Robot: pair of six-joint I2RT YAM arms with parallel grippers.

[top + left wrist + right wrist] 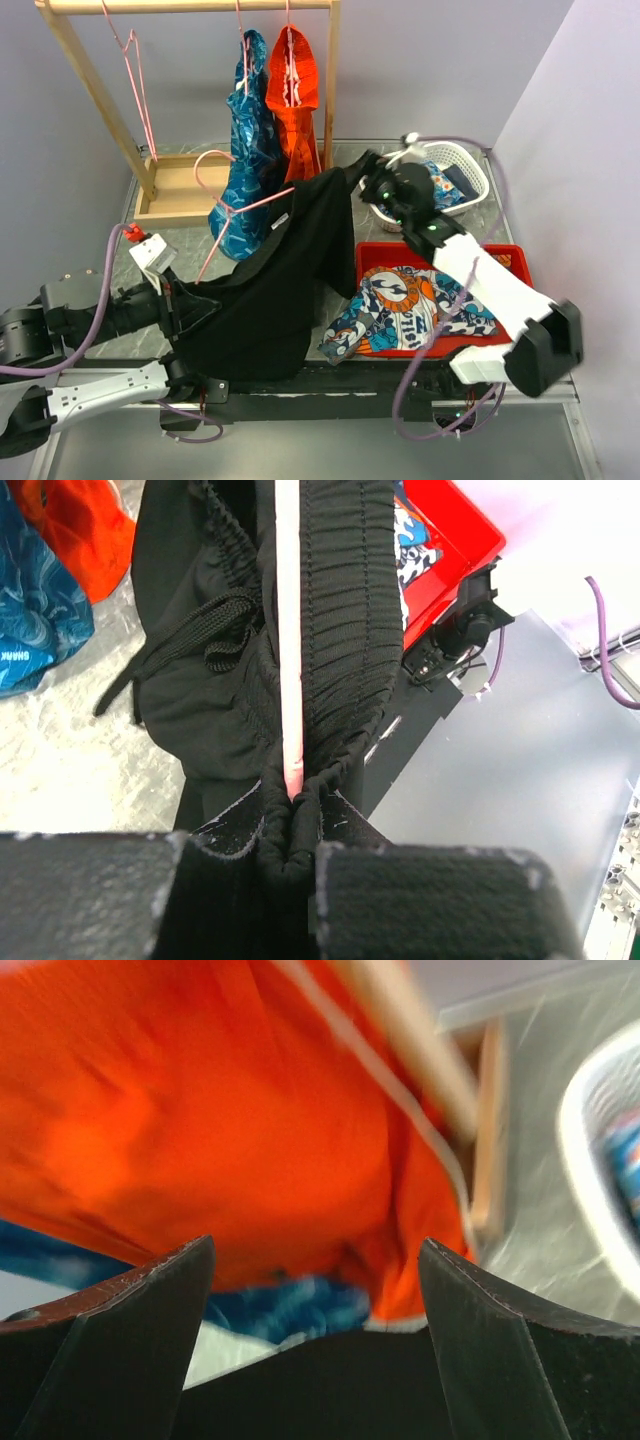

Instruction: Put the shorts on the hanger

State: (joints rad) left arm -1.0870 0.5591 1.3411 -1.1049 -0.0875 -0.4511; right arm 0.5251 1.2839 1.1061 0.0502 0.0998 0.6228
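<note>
Shorts [270, 290] hang bunched on the pink hanger [290, 630], waistband and wire pinched in the closed left fingers [420, 900], so the wide-open, empty right fingers [520, 1360] should probably take the far waistband corner and spread it along the wire.

shorts [290, 275] on hanger [262, 201], tray [512, 256] to their right, basket [470, 155] behind tray

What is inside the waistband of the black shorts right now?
The pink hanger's wire runs between the two sides of the shorts' waistband, down to where the left end effector pinches the fabric. Beyond that pinch the wire is covered by cloth.
</note>
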